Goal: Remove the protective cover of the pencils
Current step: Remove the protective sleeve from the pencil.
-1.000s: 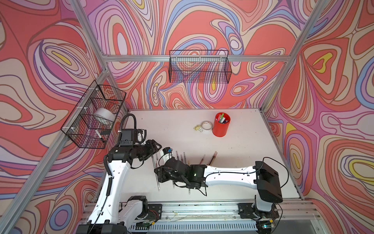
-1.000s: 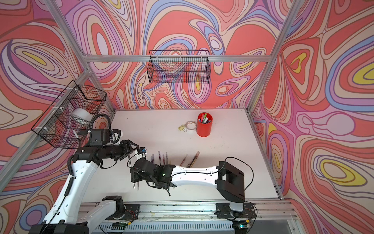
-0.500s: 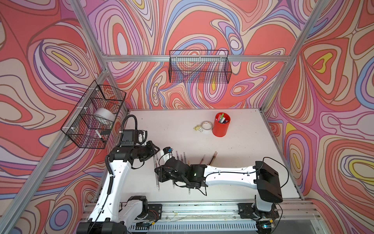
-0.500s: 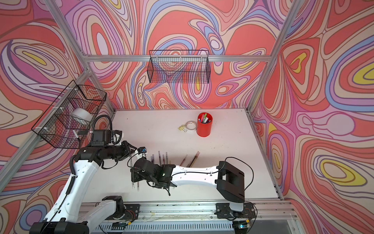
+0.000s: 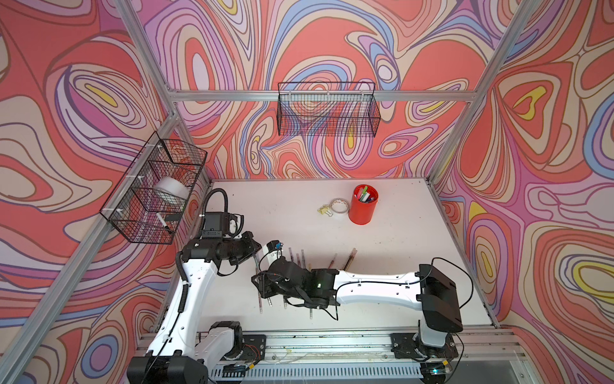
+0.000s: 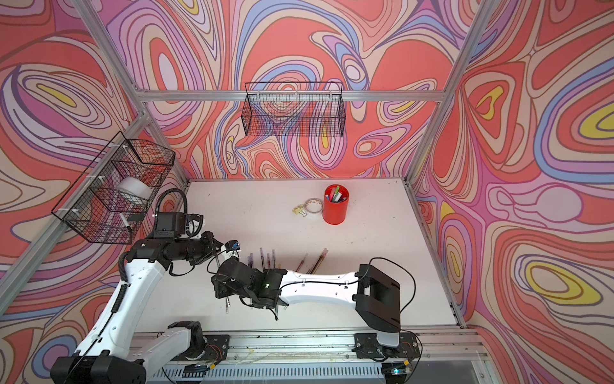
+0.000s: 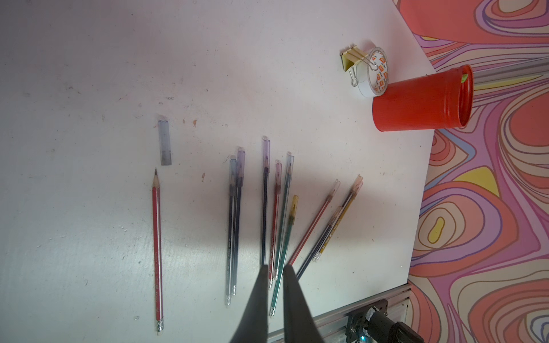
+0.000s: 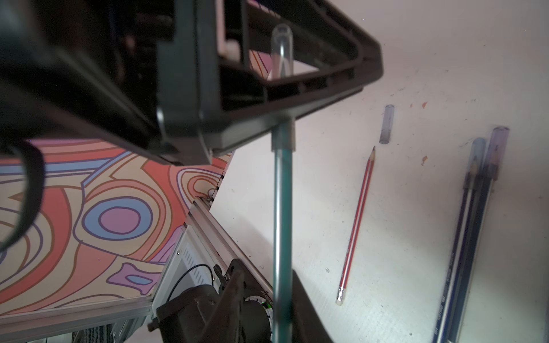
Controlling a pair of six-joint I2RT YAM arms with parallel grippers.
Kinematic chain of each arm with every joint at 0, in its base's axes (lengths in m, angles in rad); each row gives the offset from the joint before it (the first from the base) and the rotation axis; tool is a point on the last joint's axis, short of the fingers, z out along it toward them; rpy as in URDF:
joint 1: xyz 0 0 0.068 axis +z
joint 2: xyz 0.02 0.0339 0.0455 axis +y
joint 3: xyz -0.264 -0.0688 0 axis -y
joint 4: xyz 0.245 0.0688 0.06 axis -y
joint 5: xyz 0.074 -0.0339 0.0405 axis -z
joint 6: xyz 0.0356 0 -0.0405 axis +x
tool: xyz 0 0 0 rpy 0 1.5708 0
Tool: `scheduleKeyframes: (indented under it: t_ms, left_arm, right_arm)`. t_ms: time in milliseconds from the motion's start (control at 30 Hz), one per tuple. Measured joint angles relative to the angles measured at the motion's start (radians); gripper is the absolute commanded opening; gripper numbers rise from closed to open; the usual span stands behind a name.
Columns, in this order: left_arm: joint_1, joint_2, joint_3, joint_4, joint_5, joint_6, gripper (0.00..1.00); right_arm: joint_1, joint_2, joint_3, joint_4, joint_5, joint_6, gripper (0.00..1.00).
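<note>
Where the two arms meet at the near left of the table [image 5: 382,252], I see the green pencil [image 8: 280,222] — a thin teal shaft with a clear cap [image 8: 282,44] over its tip. My left gripper [image 7: 274,269] has its jaws closed on that cap. From there the shaft runs toward the front rail [image 5: 332,342], past the right gripper [image 5: 264,287]. Whether the right jaws press on the shaft or stand just off it, I cannot tell from the right wrist view. In both top views this pencil's long axis runs near to far, cap end away from me.

Near it on the table lies a red pencil [image 7: 157,252], red with a pale stripe. Its bare sharpened tip points to the far side and its eraser points toward the rail. A loose cap [image 7: 165,142], greyish and clear, lies just beyond that tip, in line with it but apart from it.

To the right lie the other pencils [image 7: 265,208] — dark blue, black, red and green shafts, each wearing a tinted cap, roughly parallel, tips away from me. Right of those, the slanted pencils [image 7: 315,225] fan out, capped tips leaning toward the far right.

Well beyond them stands a red cup [image 7: 416,104], with a tape roll [image 7: 375,74] just beside it and a yellow binder clip [image 7: 352,61] against the roll.
</note>
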Motion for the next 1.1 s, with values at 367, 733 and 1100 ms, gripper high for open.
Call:
scheduleKeyframes:
  t_ms: [367,733,1100]
  left_arm:
    - [-0.010,0.053,0.053,-0.033,-0.068,0.039,0.00]
    - [-0.006,0.305,0.297,-0.045,-0.250,0.082,0.00]
    - [-0.016,0.543,0.380,-0.061,-0.288,0.132,0.00]
  right_arm:
    - [-0.008,0.011,0.004,-0.016,0.018,0.010,0.00]
    - [0.000,0.011,-0.039,-0.004,0.015,0.019,0.00]
    - [-0.003,0.074,-0.041,-0.078,0.077,0.109,0.00]
